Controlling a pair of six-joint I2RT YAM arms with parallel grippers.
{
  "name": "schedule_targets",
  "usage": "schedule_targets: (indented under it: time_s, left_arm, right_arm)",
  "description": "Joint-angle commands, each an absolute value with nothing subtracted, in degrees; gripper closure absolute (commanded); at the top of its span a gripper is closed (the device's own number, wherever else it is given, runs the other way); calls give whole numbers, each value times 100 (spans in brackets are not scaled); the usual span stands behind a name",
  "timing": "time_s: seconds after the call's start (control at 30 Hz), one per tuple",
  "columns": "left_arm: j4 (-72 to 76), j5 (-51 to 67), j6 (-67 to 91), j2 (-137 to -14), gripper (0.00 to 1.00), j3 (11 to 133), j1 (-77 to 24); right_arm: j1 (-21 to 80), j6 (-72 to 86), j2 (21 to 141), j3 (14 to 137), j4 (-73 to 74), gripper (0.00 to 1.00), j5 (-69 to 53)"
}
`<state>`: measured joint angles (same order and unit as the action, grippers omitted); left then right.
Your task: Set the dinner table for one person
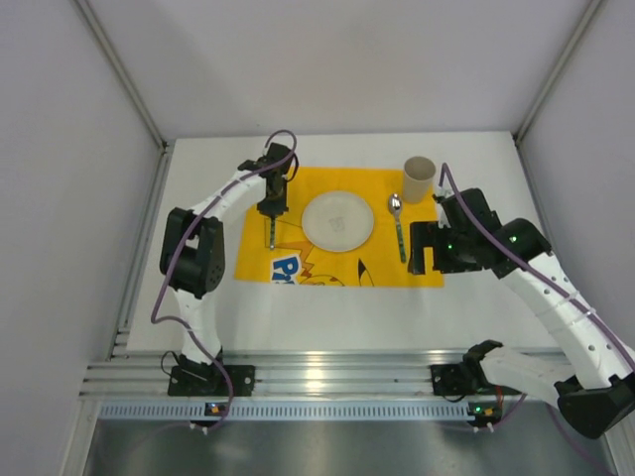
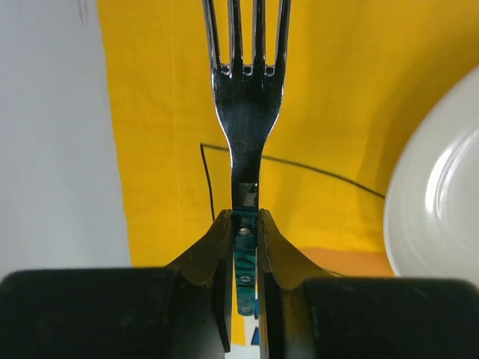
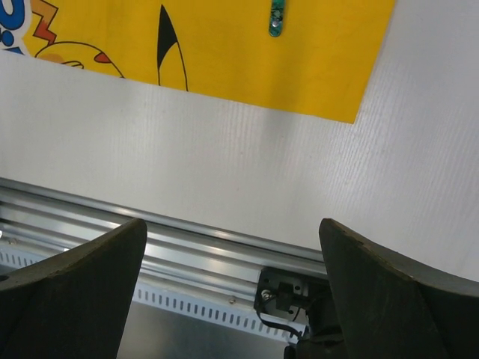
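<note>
The white dinner table carries a yellow cartoon placemat. On the mat lie a white plate, a spoon to its right, and a fork to its left. A beige cup stands at the mat's far right corner. My left gripper is shut on the fork's green handle, low over the mat, with the tines pointing away and the plate at the right. My right gripper is open and empty over the mat's right edge. It faces the near rail in the right wrist view.
A ribbed aluminium rail runs along the table's near edge and also shows in the right wrist view. White walls enclose the table left, right and far. The spoon's green handle tip lies on the mat near the bare white table.
</note>
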<state>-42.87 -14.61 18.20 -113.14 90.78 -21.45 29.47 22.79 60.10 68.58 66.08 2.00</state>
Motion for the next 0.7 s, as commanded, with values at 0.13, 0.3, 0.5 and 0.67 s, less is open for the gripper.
schedule_targets:
  time_s: [0.13,0.3,0.5,0.67]
  left_arm:
    - [-4078,-1275,1477,-11909,95,10072,-1907]
    - [-4140,-1107,1494,-11848,13,10011,-1898]
    - [-4350,-1344,1564,-11304,2,10054,-1898]
    - [-4378,-1004,1766,-10268,5,10029,-1916]
  right_arm:
    - [2953,2408,5906,7206,6328,1,299]
    - [2953,2312,5977,7418,6170,0,229]
    - [2953,2075,5801,7900,5907,0,45]
    - [2953,1942,5231,8183,5143,0,-141]
